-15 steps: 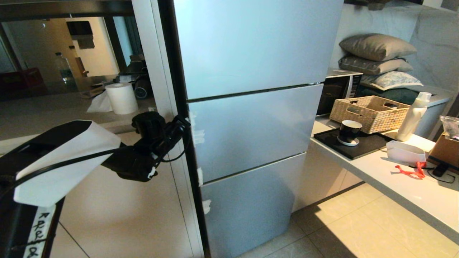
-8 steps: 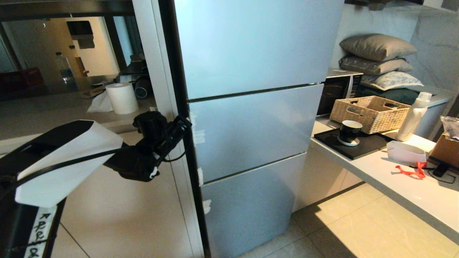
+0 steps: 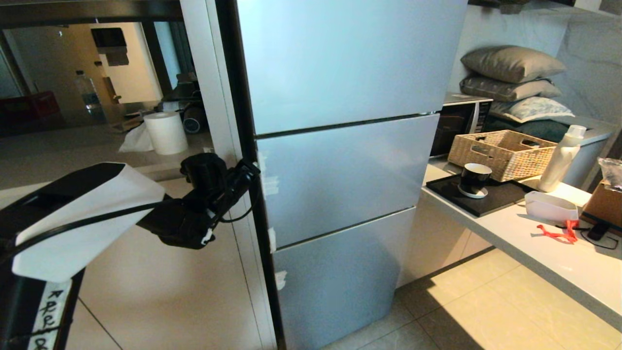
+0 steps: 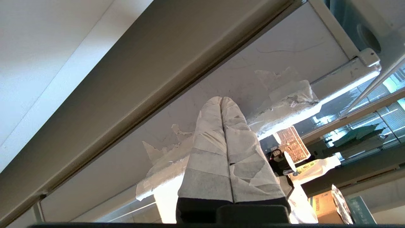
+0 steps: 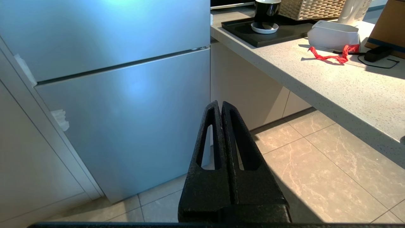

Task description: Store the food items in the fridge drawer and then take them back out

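Beside the kitchen counter (image 3: 534, 253), the closed fridge (image 3: 340, 175) has its tall side edge right at the left gripper (image 4: 221, 98) (fingers pressed together), far nearer than the parked, shut right gripper (image 5: 220, 103).

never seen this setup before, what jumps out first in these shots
A tall silver-blue fridge fills the middle of the head view, all three doors closed. The left gripper, fingers wrapped in white tape and pressed together, sits at the left edge of the middle door. On the right, a counter carries a wicker basket and a black cup.
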